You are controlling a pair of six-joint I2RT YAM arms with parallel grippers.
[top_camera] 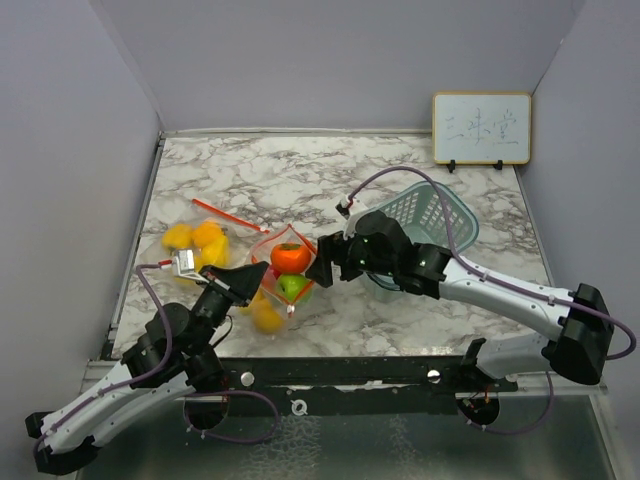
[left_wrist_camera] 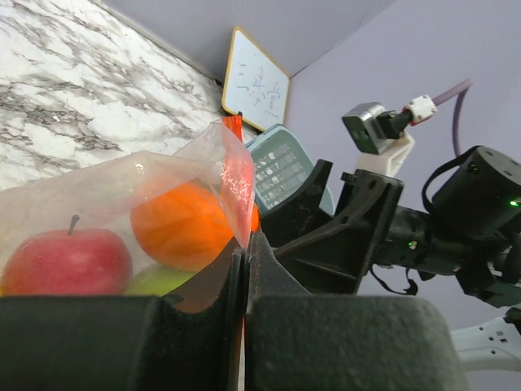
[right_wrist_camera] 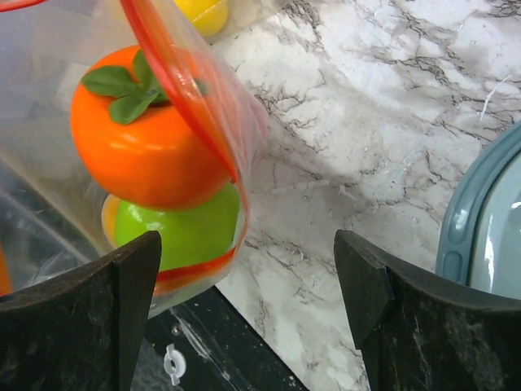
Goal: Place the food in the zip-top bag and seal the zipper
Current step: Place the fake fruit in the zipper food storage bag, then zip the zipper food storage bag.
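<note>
A clear zip-top bag with a red zipper is held up at the table's front middle. Inside are an orange fruit, a green apple and a yellow fruit. The left wrist view also shows a red apple in it. My left gripper is shut on the bag's rim. My right gripper is open at the bag's right side. In the right wrist view, the zipper edge hangs by the left finger, with the orange fruit and green apple behind it.
More yellow and orange fruits lie at the left beside a red strip. A teal mesh basket stands behind my right arm. A small whiteboard leans on the back wall. The black base rail runs along the front edge.
</note>
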